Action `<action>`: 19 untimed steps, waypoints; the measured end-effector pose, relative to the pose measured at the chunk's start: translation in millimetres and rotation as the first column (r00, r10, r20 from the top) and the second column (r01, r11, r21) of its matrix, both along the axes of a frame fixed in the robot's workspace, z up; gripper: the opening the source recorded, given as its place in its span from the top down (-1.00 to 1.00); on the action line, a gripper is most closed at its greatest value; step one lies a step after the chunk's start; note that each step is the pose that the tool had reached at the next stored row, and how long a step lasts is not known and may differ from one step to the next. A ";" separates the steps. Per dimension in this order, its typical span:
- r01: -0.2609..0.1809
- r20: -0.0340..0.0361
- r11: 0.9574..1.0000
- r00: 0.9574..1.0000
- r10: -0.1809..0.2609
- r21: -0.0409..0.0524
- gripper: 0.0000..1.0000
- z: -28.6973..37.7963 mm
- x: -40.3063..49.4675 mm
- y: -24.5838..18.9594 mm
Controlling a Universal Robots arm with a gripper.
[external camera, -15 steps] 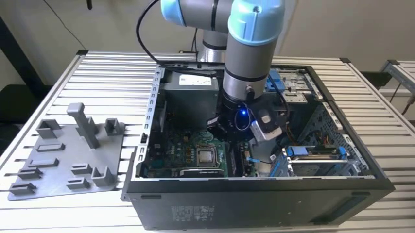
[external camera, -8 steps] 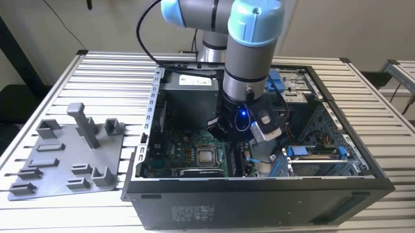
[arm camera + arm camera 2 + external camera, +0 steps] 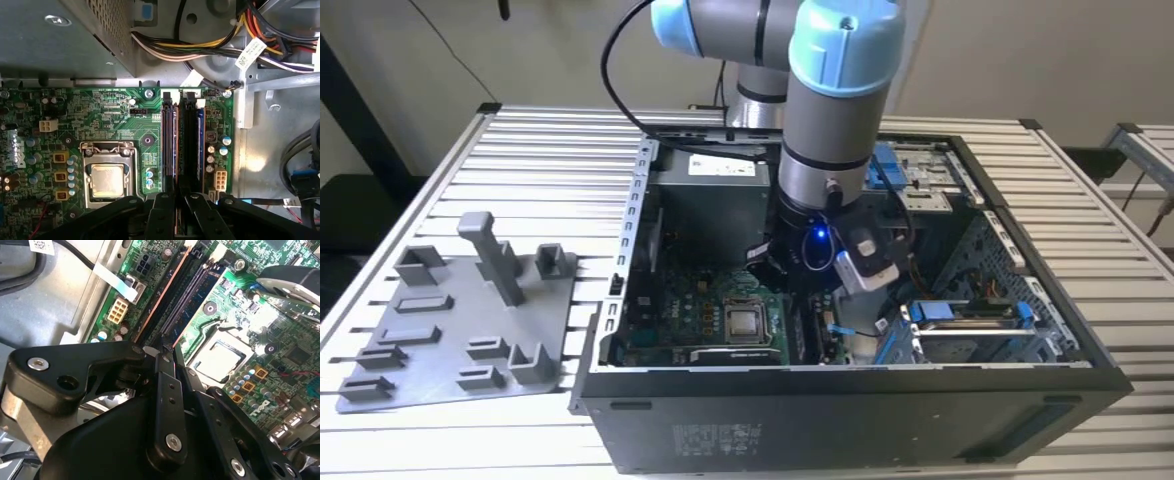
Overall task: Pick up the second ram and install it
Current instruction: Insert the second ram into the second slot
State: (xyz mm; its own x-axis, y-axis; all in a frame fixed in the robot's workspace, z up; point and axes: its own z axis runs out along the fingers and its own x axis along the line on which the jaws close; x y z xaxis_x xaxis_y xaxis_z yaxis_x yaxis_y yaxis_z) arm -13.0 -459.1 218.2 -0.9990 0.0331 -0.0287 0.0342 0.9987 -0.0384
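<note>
Grey fixture plate (image 3: 460, 330): on table, nine o'clock of the open computer case (image 3: 854, 420). Processor (image 3: 106, 180): seated, left part of the case. Gripper (image 3: 176, 207): over the memory slots, fingers (image 3: 160, 220) nearly together. Second ram (image 3: 174, 150): standing in slot, three o'clock of processor.

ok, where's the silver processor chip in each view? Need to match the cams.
Exterior view: processor chip on the motherboard inside the open case, at the exterior view's left of the memory slots.
First wrist view: chip in its socket, beside the memory slots.
Second wrist view: chip beside the same slots.
Shared landmark: the memory slots.
</note>
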 end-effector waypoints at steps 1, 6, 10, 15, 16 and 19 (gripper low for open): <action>0.002 0.000 1.000 1.000 -0.002 0.000 0.72 -0.1 0.0 -0.1; 0.007 0.000 1.000 1.000 -0.007 0.000 0.72 -0.7 0.0 -0.2; 0.007 0.000 1.000 1.000 -0.007 -0.001 0.72 -2.1 0.0 -0.1; 0.007 0.000 1.000 1.000 -0.007 0.000 0.72 -2.3 0.0 0.0; 0.007 0.000 1.000 1.000 -0.007 0.000 0.72 -2.3 0.0 0.0; 0.006 0.000 1.000 1.000 -0.006 0.000 0.72 -2.3 0.0 -0.1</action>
State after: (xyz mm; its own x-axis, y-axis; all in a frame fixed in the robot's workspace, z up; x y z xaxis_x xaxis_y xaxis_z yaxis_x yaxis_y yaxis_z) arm -13.0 -459.1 215.9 -0.9988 0.0392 -0.0285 0.0403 0.9984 -0.0388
